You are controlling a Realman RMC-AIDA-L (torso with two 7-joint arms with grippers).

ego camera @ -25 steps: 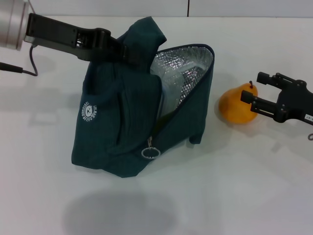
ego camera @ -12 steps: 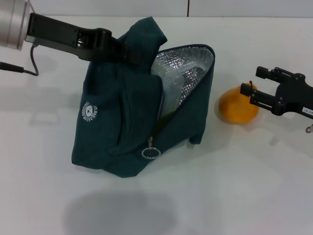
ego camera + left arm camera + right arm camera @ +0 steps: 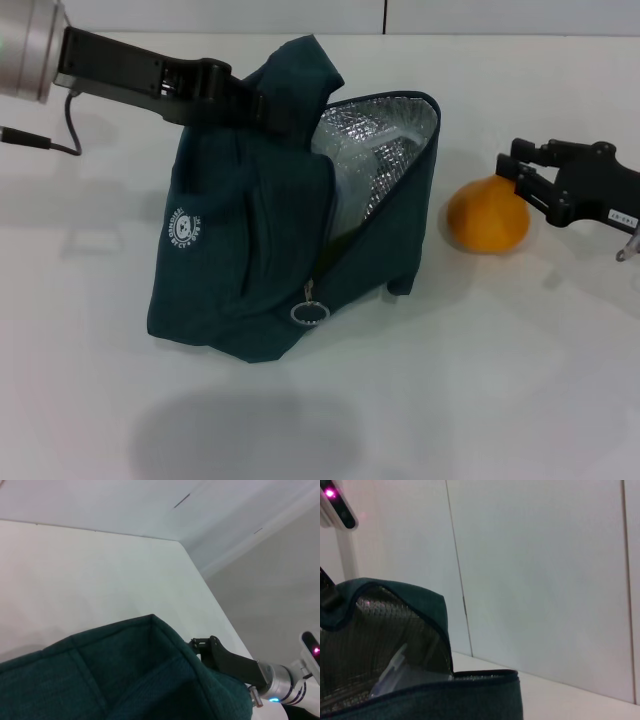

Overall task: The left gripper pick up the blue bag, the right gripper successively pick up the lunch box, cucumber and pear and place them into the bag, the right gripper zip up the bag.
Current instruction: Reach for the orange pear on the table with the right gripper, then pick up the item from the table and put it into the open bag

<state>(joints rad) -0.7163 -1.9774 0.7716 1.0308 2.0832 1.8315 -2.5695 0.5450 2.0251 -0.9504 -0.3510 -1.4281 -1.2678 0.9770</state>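
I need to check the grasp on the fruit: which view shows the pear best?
The head view: the pear sits whole on the table beside the blue bag, with the right gripper at it. Neither wrist view shows it.

Head view: looks forward and down from above onto the white table (image 3: 480, 400), taking in the whole blue bag (image 3: 250, 250) and both arms
Left wrist view: sits close over the bag's fabric (image 3: 110, 675), faces across the table toward a wall corner
Right wrist view: low, near the bag's open mouth (image 3: 385, 640), faces the panelled wall
Shared: blue bag in all three
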